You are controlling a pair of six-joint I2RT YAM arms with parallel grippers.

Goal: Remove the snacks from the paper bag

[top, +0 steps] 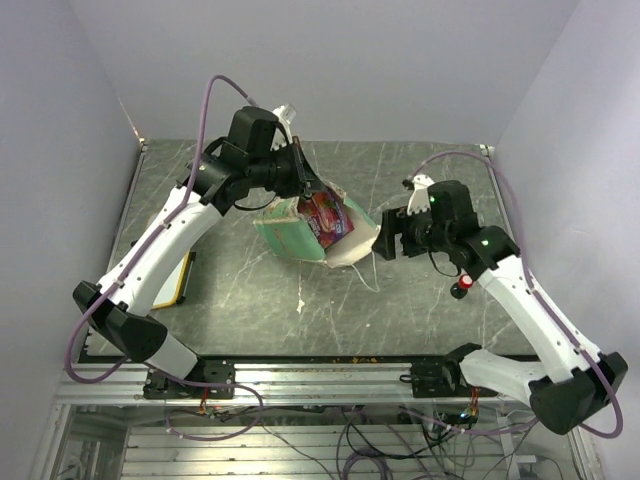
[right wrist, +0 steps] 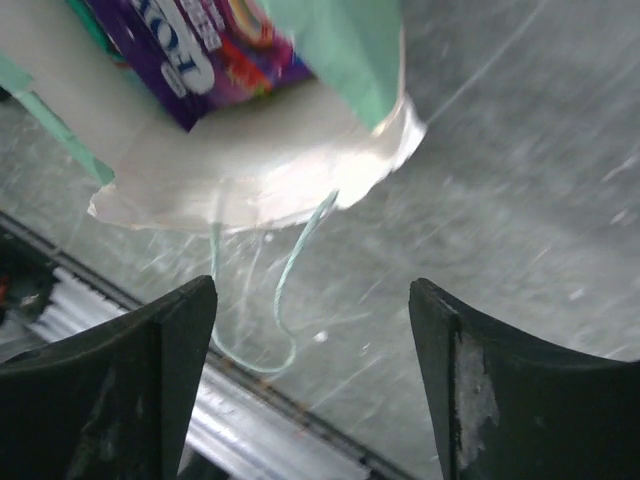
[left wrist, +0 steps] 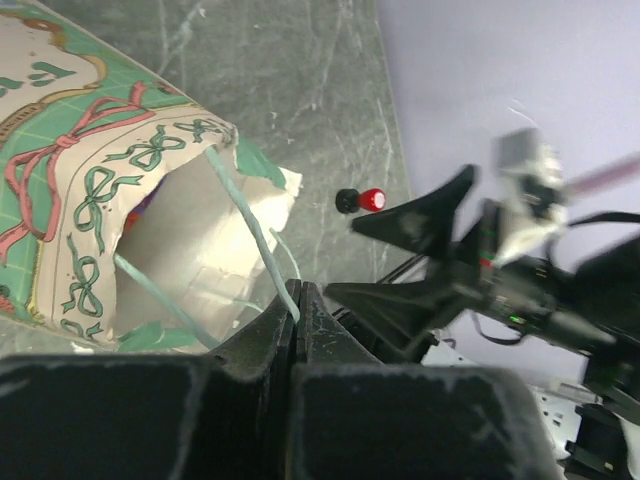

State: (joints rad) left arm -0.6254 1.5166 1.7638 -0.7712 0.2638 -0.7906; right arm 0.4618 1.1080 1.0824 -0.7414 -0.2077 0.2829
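Observation:
The mint-green paper bag (top: 290, 232) lies on its side mid-table, its tan mouth turned toward my right arm. A pink-purple snack packet (top: 325, 213) shows inside the mouth and appears again as a purple packet (right wrist: 190, 50) in the right wrist view. My left gripper (top: 308, 185) is above the bag's top edge, shut on a thin string handle (left wrist: 250, 225) that runs into its closed tips (left wrist: 296, 296). My right gripper (top: 384, 236) stands open just right of the bag's lower rim (right wrist: 250, 190), with nothing between its fingers (right wrist: 170, 350). A second handle loop (right wrist: 285, 300) lies on the table.
A small red-topped button (top: 463, 285) sits right of the bag, beside my right arm, and shows as a red-topped button (left wrist: 372, 199) in the left wrist view. A wood-framed board (top: 184, 282) lies at the left under my left arm. The table's metal front rail (top: 330, 365) is near.

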